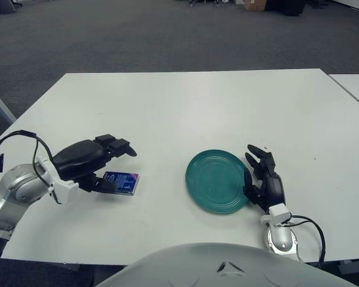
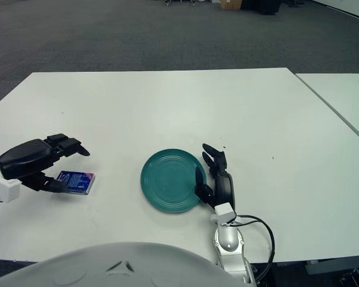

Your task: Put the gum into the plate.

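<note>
A flat blue gum pack (image 1: 121,183) lies on the white table (image 1: 191,101), left of the teal plate (image 1: 218,180). My left hand (image 1: 105,165) is just left of the pack, fingers spread above its left end and thumb low beside it, holding nothing. The same pack (image 2: 76,182) and plate (image 2: 171,180) show in the right eye view. My right hand (image 1: 262,176) stays beside the plate's right rim, fingers relaxed and empty.
A second white table (image 1: 354,84) stands at the far right across a narrow gap. Grey carpet lies beyond the table's far edge. Cables trail from both wrists near the front edge.
</note>
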Robot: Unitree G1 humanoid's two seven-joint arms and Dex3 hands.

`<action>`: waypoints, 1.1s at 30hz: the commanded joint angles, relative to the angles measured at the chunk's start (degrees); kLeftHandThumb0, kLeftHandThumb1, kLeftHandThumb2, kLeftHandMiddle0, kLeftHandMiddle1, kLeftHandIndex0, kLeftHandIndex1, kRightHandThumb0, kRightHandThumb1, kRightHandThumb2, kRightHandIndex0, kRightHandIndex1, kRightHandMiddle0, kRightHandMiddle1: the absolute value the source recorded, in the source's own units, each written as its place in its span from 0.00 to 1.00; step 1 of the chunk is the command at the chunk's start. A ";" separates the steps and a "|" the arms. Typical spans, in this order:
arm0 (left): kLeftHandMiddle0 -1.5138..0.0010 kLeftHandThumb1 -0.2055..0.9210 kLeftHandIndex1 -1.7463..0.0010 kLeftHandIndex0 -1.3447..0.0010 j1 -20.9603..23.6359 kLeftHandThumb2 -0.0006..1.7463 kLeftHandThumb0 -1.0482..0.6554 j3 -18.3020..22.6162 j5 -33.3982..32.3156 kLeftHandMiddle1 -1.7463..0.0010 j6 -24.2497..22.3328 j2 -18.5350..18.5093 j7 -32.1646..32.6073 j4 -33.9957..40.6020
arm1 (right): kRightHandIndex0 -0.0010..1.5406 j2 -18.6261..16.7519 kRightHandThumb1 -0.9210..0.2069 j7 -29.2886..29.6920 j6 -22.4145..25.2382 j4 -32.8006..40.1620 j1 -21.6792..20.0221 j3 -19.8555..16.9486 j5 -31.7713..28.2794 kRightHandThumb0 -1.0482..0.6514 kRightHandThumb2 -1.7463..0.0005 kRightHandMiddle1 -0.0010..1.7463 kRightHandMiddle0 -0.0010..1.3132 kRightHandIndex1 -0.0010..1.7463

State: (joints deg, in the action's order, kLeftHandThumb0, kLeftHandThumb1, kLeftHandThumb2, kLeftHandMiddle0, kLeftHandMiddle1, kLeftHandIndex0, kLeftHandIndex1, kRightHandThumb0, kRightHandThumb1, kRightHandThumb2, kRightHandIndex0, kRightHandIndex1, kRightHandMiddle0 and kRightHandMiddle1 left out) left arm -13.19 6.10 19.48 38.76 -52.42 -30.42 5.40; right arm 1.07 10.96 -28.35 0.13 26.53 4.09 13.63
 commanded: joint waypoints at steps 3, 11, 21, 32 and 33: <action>0.95 1.00 0.46 1.00 2.55 0.10 0.04 -1.26 -0.99 0.82 -1.27 -2.02 -2.65 -1.10 | 0.30 5.19 0.00 0.16 1.77 -9.39 2.64 -2.35 3.25 0.09 0.54 0.49 0.00 0.04; 0.95 1.00 0.64 1.00 4.90 0.06 0.04 -3.97 1.43 0.93 -3.98 -3.20 -6.09 -2.85 | 0.30 5.41 0.00 0.36 1.76 -9.47 2.66 -2.42 3.63 0.09 0.55 0.50 0.00 0.04; 0.96 0.97 0.64 1.00 6.56 0.04 0.05 -6.85 1.60 0.97 -6.10 -2.81 -7.92 -4.67 | 0.30 5.42 0.00 0.03 1.83 -9.52 2.73 -2.41 3.16 0.09 0.55 0.50 0.00 0.03; 0.98 0.96 0.69 1.00 10.62 0.03 0.08 -11.43 4.19 0.99 -5.30 -1.59 -7.02 -13.05 | 0.30 5.68 0.00 -0.38 1.84 -9.53 2.73 -2.44 2.93 0.08 0.55 0.50 0.00 0.03; 0.98 0.96 0.69 1.00 11.49 0.03 0.08 -12.16 5.50 0.99 -4.65 -1.16 -5.89 -14.95 | 0.30 5.68 0.00 -0.40 1.83 -9.56 2.73 -2.44 2.90 0.08 0.55 0.50 0.00 0.03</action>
State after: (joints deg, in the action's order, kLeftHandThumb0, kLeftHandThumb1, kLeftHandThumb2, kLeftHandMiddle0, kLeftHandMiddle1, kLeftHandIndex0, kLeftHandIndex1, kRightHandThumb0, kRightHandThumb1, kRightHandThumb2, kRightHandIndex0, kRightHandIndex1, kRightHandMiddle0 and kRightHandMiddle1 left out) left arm -5.54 -3.50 21.61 33.54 -54.28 -37.62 -4.30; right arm 1.32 11.31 -28.52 0.13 26.53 4.09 14.25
